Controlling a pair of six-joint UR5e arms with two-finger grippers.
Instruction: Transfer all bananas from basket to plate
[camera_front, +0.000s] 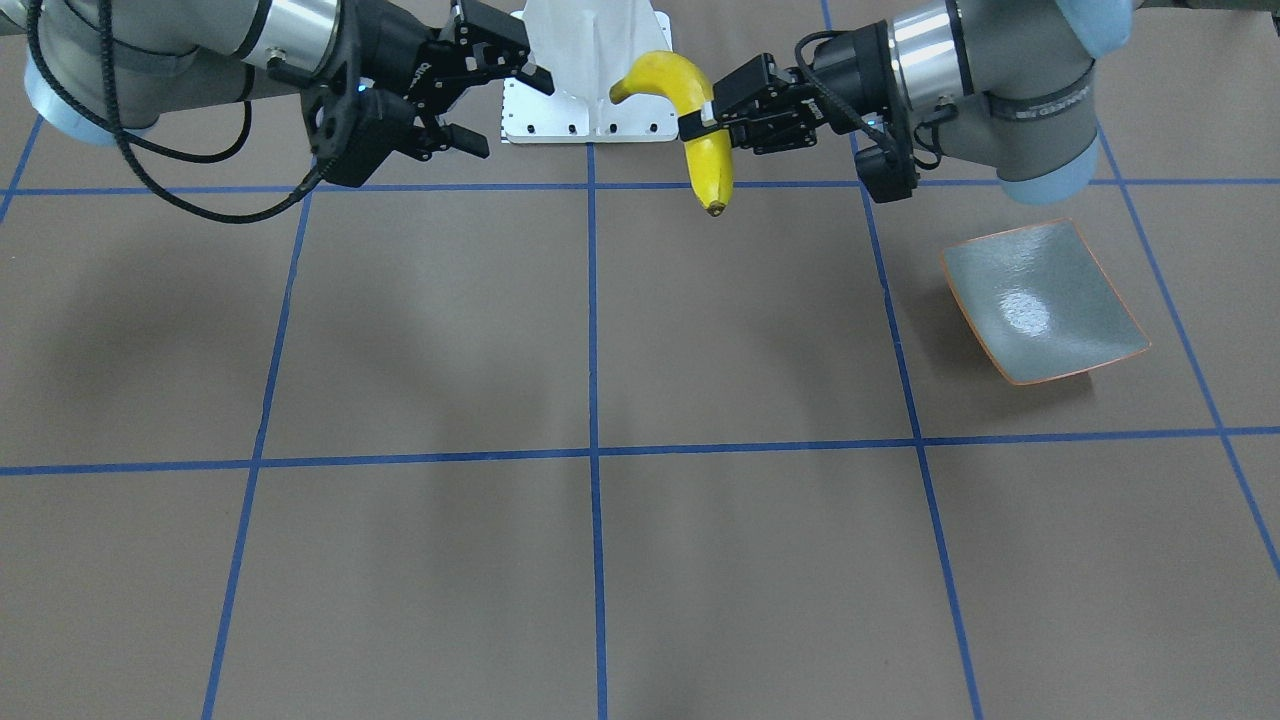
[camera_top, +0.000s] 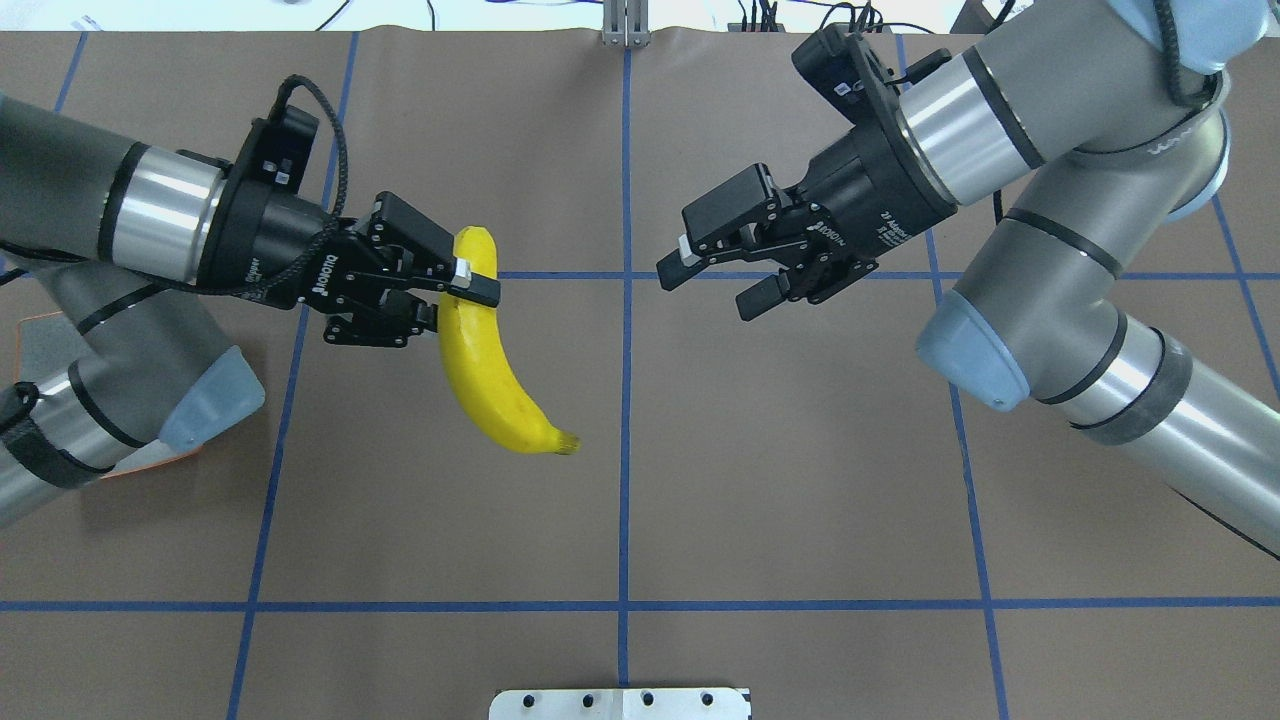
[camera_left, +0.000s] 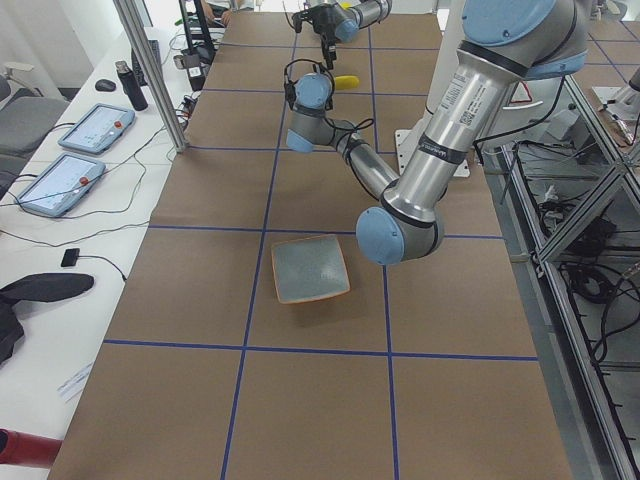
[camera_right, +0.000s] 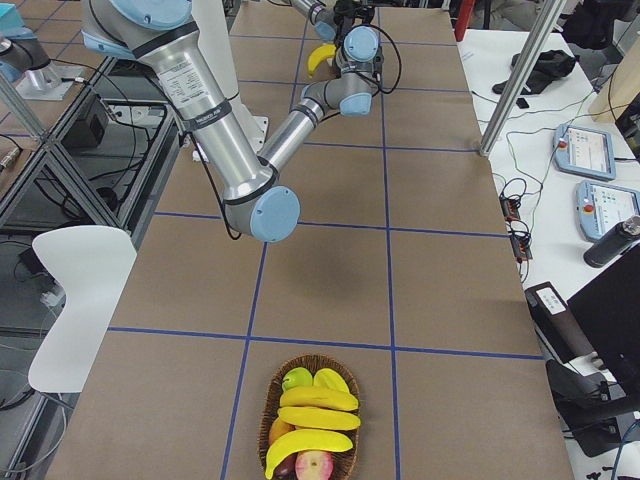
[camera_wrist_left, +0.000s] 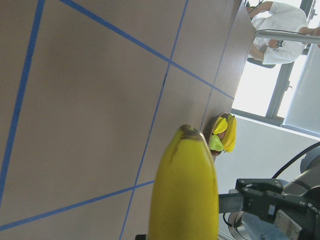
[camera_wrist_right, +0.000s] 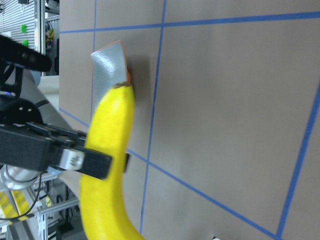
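Note:
My left gripper (camera_top: 457, 304) is shut on a yellow banana (camera_top: 490, 380) and holds it above the table's middle, dark tip pointing down in the front view (camera_front: 710, 165). My right gripper (camera_top: 710, 287) faces it from a short distance, open, with nothing between its fingers. The grey-green plate (camera_front: 1040, 300) with an orange rim lies bare on the table on my left side; in the overhead view the left arm covers most of it. The woven basket (camera_right: 272, 415) at the table's right end holds more bananas (camera_right: 315, 418) along with apples.
A white mount plate (camera_front: 590, 100) sits at the robot's base. Blue tape lines cross the brown table. Beyond the far table edge are tablets (camera_left: 95, 128), cables and a metal post (camera_right: 520, 70). A person (camera_wrist_left: 277, 30) shows far off in the left wrist view.

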